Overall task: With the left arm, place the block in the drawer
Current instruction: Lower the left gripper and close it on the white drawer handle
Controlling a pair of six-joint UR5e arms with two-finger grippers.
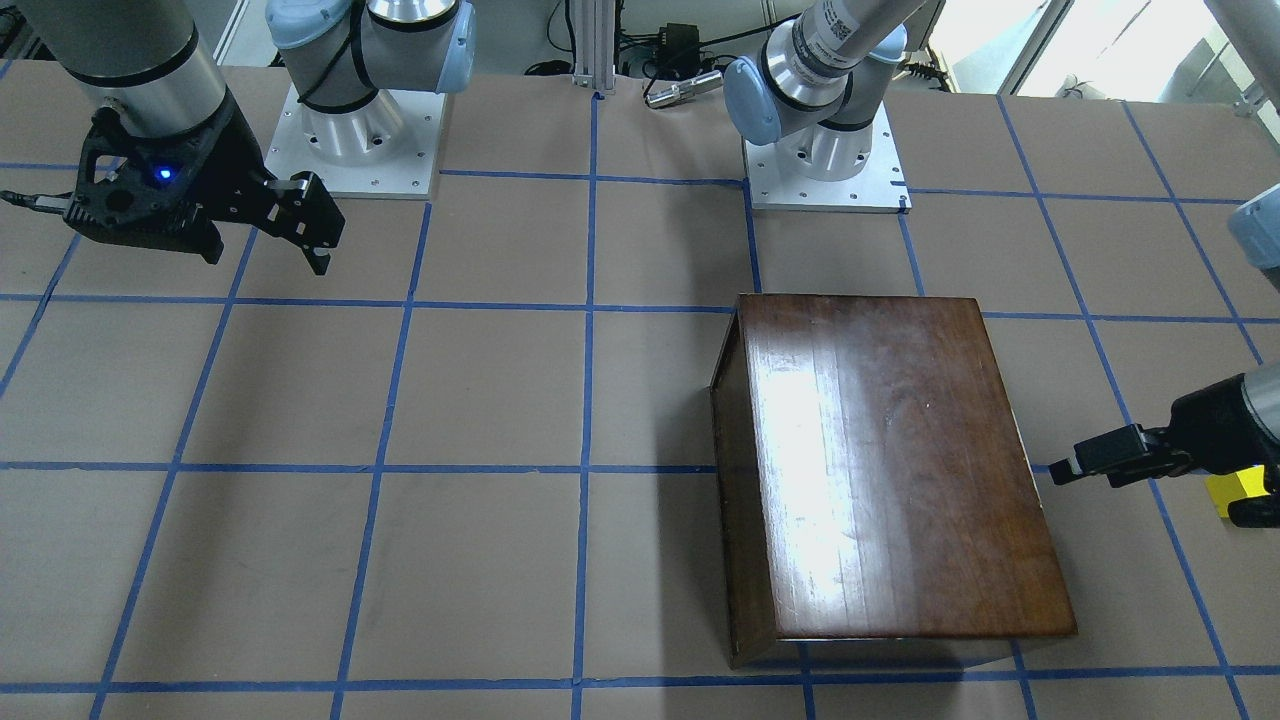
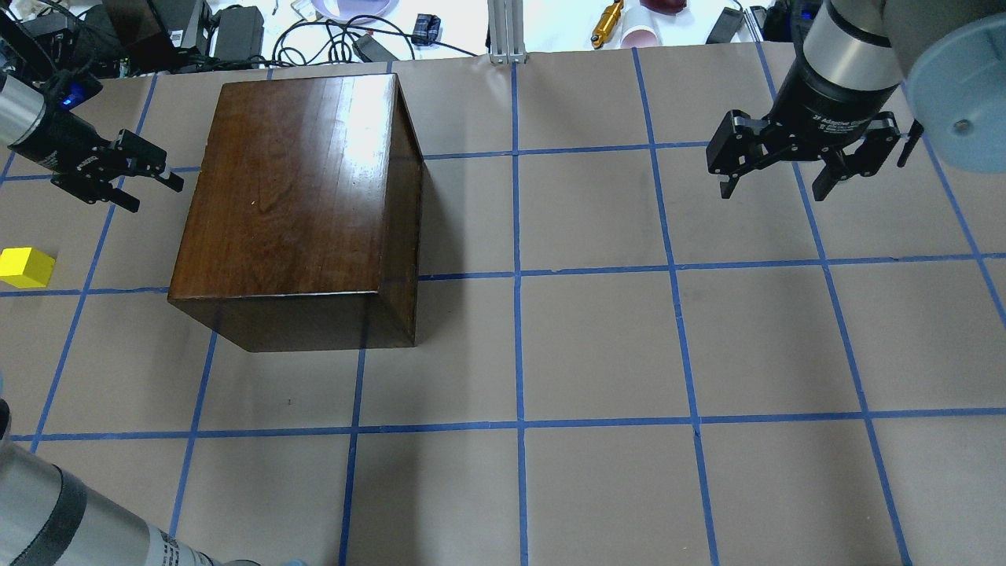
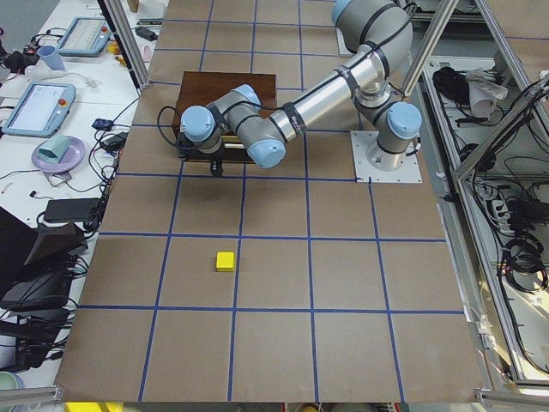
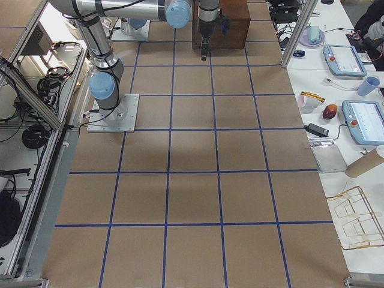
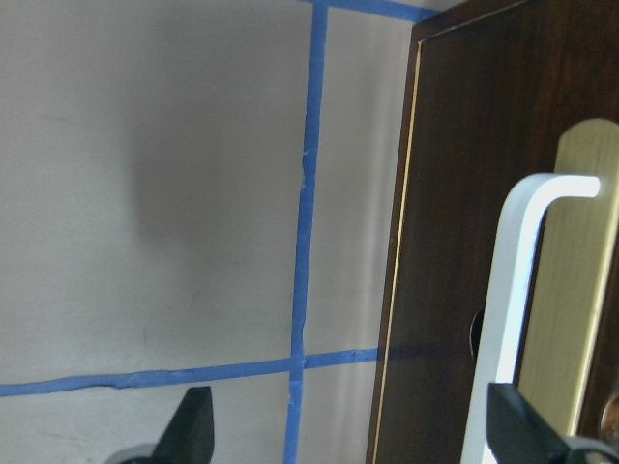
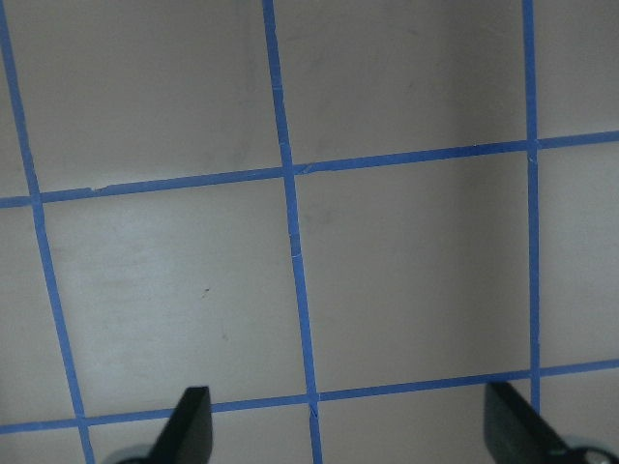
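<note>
The yellow block lies on the table at the robot's far left, also seen in the front view and the left side view. The dark wooden box stands nearby, and no tray sticks out of it. In the left wrist view the drawer front and its pale metal pull fill the right side. My left gripper hovers open just beside that face of the box, empty, farther from the robot than the block. My right gripper hangs open and empty over bare table far to the right.
Blue tape lines grid the brown table. Cables, cups and tools crowd the far edge beyond the box. The arm bases sit at the robot's side. Side benches hold tablets and a bowl.
</note>
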